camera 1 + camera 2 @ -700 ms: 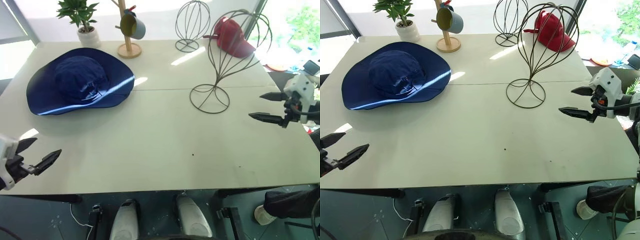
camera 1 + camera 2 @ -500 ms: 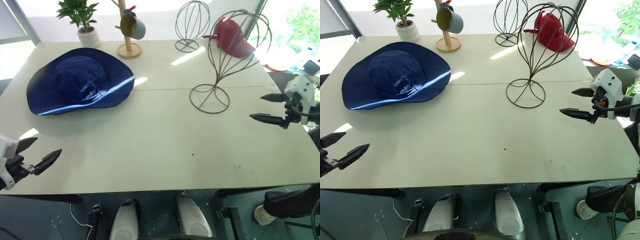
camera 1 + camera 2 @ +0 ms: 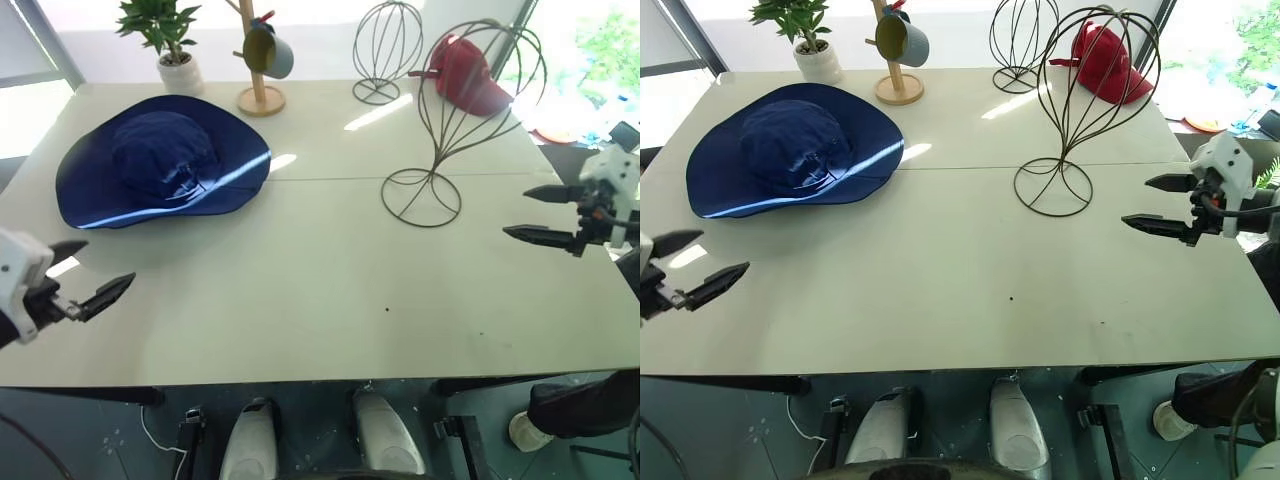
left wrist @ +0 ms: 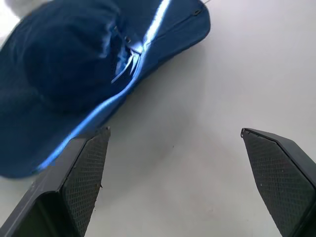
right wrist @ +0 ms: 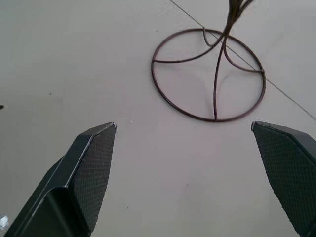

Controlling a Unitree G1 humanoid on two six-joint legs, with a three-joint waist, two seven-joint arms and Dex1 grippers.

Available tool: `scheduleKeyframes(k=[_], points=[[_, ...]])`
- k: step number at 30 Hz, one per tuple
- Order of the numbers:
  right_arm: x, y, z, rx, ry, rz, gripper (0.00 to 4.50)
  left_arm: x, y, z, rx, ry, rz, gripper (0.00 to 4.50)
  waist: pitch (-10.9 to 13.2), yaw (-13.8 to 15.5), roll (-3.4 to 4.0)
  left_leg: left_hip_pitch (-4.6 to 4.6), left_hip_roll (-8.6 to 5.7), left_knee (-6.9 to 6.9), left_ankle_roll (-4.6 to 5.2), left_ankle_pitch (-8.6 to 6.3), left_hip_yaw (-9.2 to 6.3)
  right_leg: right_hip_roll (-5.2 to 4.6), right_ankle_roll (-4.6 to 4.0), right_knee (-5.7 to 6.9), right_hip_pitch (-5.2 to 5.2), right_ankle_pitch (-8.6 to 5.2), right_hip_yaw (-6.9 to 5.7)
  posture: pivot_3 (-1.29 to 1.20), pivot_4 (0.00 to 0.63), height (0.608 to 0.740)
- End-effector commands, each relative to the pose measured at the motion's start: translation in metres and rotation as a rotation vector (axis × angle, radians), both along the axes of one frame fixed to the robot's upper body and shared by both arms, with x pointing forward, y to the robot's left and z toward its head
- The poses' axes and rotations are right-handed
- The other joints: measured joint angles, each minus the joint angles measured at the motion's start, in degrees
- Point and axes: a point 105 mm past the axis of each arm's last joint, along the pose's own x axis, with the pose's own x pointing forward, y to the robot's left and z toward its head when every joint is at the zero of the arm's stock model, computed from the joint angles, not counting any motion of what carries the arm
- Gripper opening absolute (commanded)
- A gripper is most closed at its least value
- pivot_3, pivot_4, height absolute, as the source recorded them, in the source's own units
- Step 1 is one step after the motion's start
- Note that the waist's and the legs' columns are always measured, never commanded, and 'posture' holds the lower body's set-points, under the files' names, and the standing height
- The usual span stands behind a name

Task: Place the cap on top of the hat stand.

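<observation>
The navy-blue cap (image 3: 163,160) lies flat on the white table (image 3: 300,290) at the far left, crown up. The hat stand (image 5: 216,89), a tall dark wire cage on a ring base, stands right of centre with nothing on it. My left gripper (image 3: 110,261) hovers open above the table's left front, short of the cap's near brim (image 4: 74,148) and apart from it. At the table's right edge my right gripper (image 3: 515,211) is open and empty, pointing toward the stand's ring base (image 3: 421,225), well clear of it.
A red baseball cap (image 3: 468,75) lies just behind the hat stand. Along the back stand a shorter wire globe stand (image 3: 385,50), a wooden peg pole (image 3: 258,70) with a mug (image 3: 266,48), and a potted plant (image 3: 170,45).
My left gripper has risen and moved toward the cap, still open. The right gripper has stayed about where it was.
</observation>
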Motion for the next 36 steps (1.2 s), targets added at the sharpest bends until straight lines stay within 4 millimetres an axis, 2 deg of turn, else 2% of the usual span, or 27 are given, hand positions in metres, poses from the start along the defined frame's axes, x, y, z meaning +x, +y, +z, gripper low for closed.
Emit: scheduleKeyframes(k=[1, 7, 13, 19, 27, 36], points=[[-0.029, 0.029, 0.038, 0.054, -0.046, 0.146, 4.5, 0.014, 0.0, 0.011, 0.188, -0.056, -0.057, 4.44, 0.0, 0.09, 0.03, 0.0, 0.0, -0.04, 0.0, 0.0, -0.01, 0.0, 0.0, 0.01, 0.0, 0.0, 0.0, 0.0, 0.15, 0.739], [-0.073, 0.082, 0.051, 0.116, -0.009, 0.317, 4.5, 0.051, 0.006, 0.013, 0.491, -0.151, -0.064, 4.44, 0.03, 0.02, 0.09, 0.01, 0.04, -0.04, 0.0, 0.0, -0.01, 0.03, 0.01, 0.02, -0.01, 0.01, 0.01, 0.0, 0.15, 0.739], [-0.095, 0.11, 0.051, 0.126, -0.006, 0.373, 4.5, 0.088, 0.007, 0.0, 0.702, -0.213, -0.061, 4.44, 0.02, 0.31, 0.04, -0.04, 0.02, 0.01, 0.0, 0.0, -0.01, 0.01, 0.01, 0.02, 0.01, 0.03, 0.0, 0.0, 0.15, 0.739], [-0.099, 0.119, 0.056, 0.144, -0.03, 0.372, 4.5, 0.116, -0.005, -0.016, 0.723, -0.231, -0.093, 4.44, 0.01, 0.46, 0.02, -0.09, 0.03, 0.02, 0.01, 0.01, 0.0, 0.04, 0.1, 0.05, -0.01, 0.09, 0.0, 0.0, 0.15, 0.739], [-0.092, 0.117, 0.064, 0.154, -0.072, 0.329, 4.5, 0.146, -0.015, -0.036, 0.802, -0.218, -0.112, 4.44, 0.0, 1.15, 0.01, -0.17, 0.03, 0.26, 0.02, 0.01, -0.04, 0.07, 0.34, 0.16, -0.01, 0.22, -0.01, 0.0, 0.15, 0.739], [-0.087, 0.117, 0.07, 0.163, -0.099, 0.311, 4.5, 0.17, -0.022, -0.047, 0.825, -0.217, -0.093, 4.44, 0.0, 1.87, 0.0, -0.41, 0.02, 0.49, 0.02, 0.01, -0.09, 0.07, 0.51, 0.16, -0.05, 0.33, -0.02, 0.0, 0.15, 0.739]])
